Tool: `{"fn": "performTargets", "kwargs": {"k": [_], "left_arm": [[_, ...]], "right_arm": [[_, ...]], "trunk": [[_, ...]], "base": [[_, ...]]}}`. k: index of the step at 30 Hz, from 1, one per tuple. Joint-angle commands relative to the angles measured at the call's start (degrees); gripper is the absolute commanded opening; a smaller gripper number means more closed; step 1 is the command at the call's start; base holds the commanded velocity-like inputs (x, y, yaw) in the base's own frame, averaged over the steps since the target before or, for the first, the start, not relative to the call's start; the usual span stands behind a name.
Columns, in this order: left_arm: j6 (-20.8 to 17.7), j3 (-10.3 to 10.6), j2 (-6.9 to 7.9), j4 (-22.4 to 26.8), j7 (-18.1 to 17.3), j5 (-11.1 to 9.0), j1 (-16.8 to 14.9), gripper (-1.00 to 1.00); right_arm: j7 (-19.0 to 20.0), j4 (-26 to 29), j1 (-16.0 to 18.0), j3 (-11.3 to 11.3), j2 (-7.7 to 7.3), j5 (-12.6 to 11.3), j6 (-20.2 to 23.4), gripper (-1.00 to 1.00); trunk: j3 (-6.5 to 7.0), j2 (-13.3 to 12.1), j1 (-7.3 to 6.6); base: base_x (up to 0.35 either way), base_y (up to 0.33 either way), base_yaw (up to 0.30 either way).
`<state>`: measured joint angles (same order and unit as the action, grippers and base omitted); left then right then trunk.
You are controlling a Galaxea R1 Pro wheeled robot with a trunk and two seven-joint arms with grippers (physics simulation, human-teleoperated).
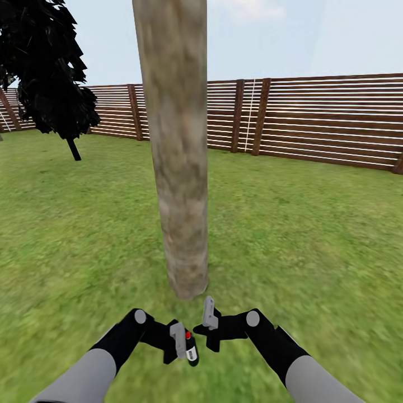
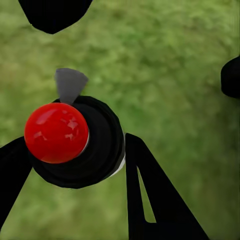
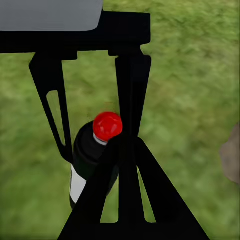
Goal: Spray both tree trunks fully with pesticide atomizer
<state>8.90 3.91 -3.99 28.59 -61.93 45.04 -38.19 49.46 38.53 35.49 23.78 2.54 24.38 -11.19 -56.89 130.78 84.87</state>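
the small black pesticide atomizer with its round red top and white label [image 1: 190, 348] sits gripped in my left hand [image 1: 180, 341], the black fingers [image 2: 150, 190] closed against the bottle's sides, held low above the blurry green grass floor [image 1: 313, 235]. my right hand [image 1: 209, 323] hangs just beside it, carrying nothing; whether its fingers are parted i cannot tell. the pale grey-brown mottled tree trunk [image 1: 176, 157] rises straight ahead, near, its base just beyond both hands. picking up looks done; i judge the spraying is in hand. next i'd need to raise the bottle and aim its nozzle at the bark. behind runs the brown slatted wooden fence [image 1: 330, 120], with a near-black conifer [image 1: 47, 73] toward its left end.
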Motion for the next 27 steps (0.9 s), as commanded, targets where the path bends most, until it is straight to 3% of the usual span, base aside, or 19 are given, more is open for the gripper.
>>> {"fn": "performTargets", "kwargs": {"k": [1, 27], "left_arm": [[0.6, -0.1, -0.17, 0.1, 0.0, 0.5, 0.0, -1.0], [0.7, -0.1, -0.58, 0.2, 0.0, 0.2, -0.6, -1.0]], "right_arm": [[0.0, 0.0, 0.0, 0.0, 0.01, 0.6, -0.4, -1.0], [0.0, -0.1, 0.0, 0.0, -0.08, 0.6, -0.4, -1.0]], "trunk": [[-0.05, 0.0, -0.01], [-0.05, 0.0, -0.01]], "base": [[0.0, 0.0, 0.0], [0.0, 0.0, 0.0]]}}
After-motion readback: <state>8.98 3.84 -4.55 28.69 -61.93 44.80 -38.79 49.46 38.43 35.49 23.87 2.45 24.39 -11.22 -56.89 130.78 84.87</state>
